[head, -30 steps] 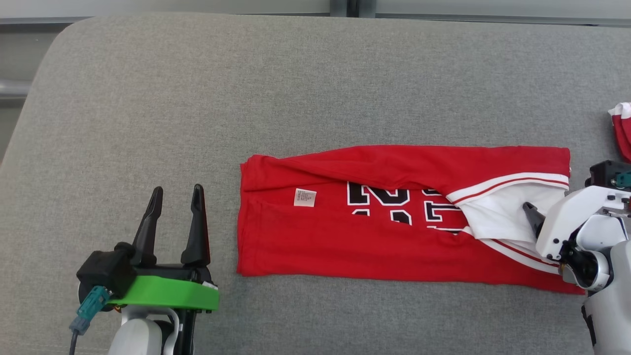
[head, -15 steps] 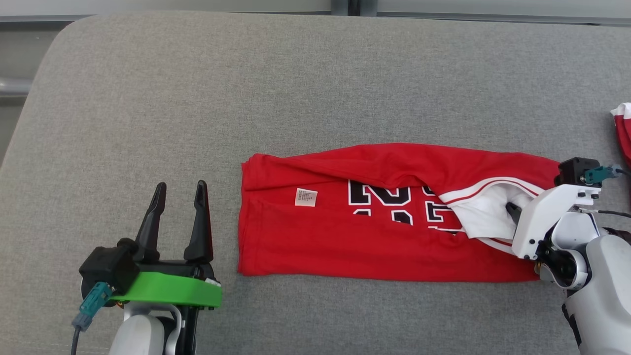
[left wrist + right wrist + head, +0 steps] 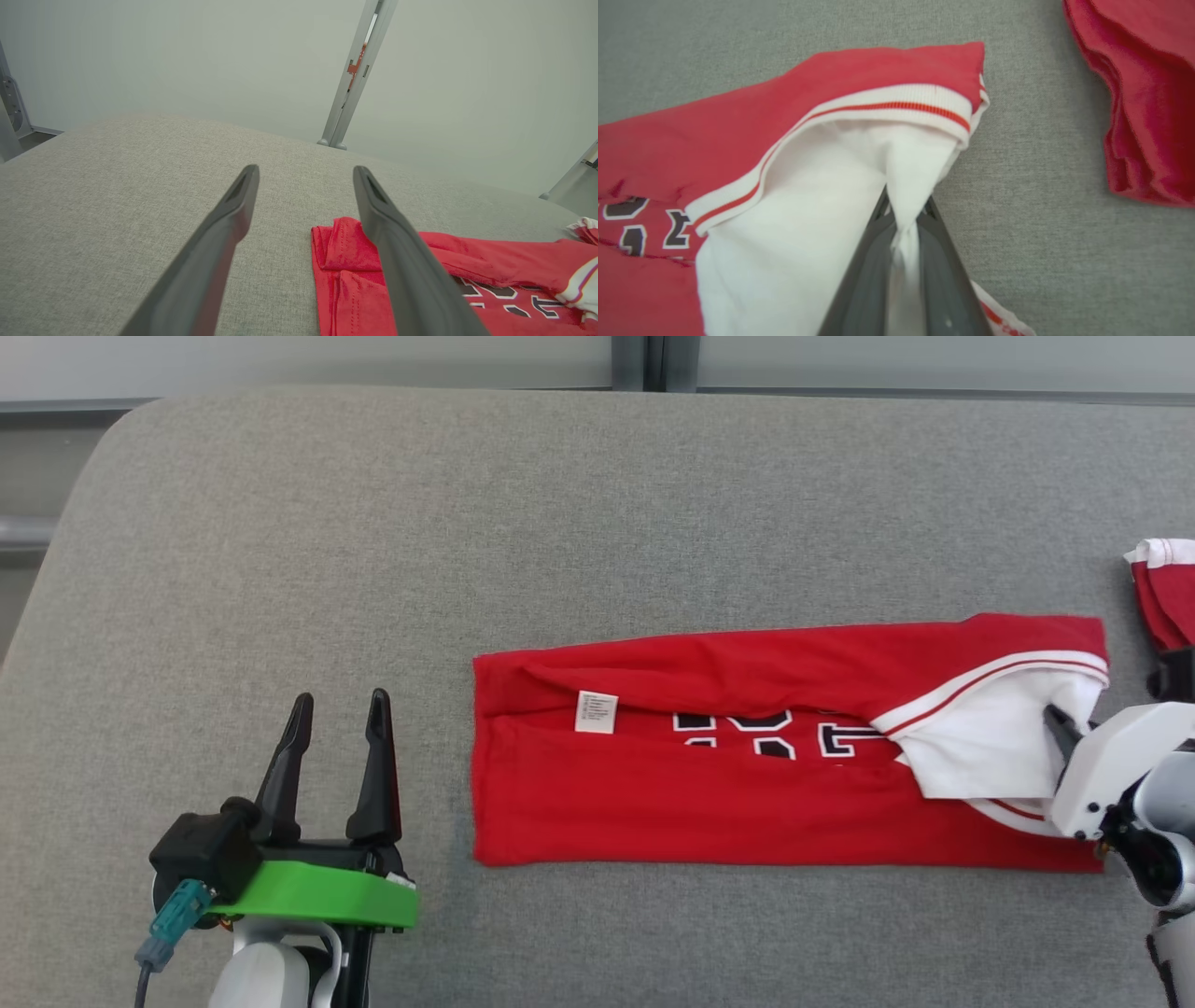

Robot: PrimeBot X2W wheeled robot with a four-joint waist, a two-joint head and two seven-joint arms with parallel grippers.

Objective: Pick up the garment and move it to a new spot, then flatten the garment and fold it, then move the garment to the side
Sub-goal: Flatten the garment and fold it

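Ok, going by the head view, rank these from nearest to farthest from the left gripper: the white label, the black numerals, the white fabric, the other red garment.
From the left gripper:
1. White label, at the left end of the jersey.
2. Black numerals, mid-jersey.
3. White fabric, at its right end.
4. Other red garment, far right edge.

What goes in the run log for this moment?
jersey: folded strip on grey cushion | right end effector: shut on jersey's white panel | left end effector: open, clear of jersey
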